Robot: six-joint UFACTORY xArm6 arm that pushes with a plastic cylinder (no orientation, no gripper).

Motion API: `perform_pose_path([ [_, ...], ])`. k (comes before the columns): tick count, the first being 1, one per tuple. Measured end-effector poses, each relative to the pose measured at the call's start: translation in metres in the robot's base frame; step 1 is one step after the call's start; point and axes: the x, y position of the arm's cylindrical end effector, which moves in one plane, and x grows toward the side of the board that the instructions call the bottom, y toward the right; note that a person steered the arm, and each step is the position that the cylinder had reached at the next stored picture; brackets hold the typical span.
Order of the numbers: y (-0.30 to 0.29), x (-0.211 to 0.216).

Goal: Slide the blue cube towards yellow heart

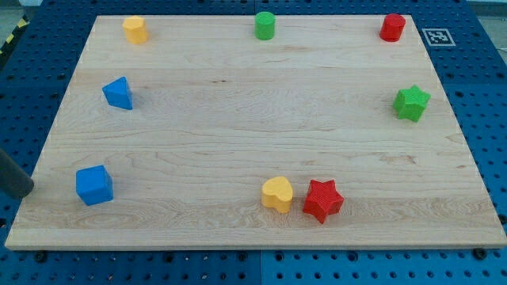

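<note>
The blue cube sits near the wooden board's bottom left corner. The yellow heart lies at the bottom middle, well to the cube's right. A red star lies just off the heart's right side. My tip shows at the view's left edge, at the board's left rim. It is left of the blue cube with a gap between them.
A blue triangular block lies above the cube at the left. A yellow block, a green cylinder and a red cylinder line the top edge. A green star sits at the right.
</note>
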Motion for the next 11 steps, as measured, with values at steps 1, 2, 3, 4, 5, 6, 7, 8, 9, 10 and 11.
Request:
perform_pose_path([
  [1, 0.038, -0.010],
  [2, 0.081, -0.013],
  [3, 0.110, -0.013],
  [4, 0.108, -0.013],
  [5, 0.091, -0.001],
  [6, 0.089, 0.004],
  [7, 0.091, 0.004],
  [8, 0.117, 0.004],
  [9, 0.148, 0.004],
  [10, 0.167, 0.006],
  [11, 0.138, 0.032],
])
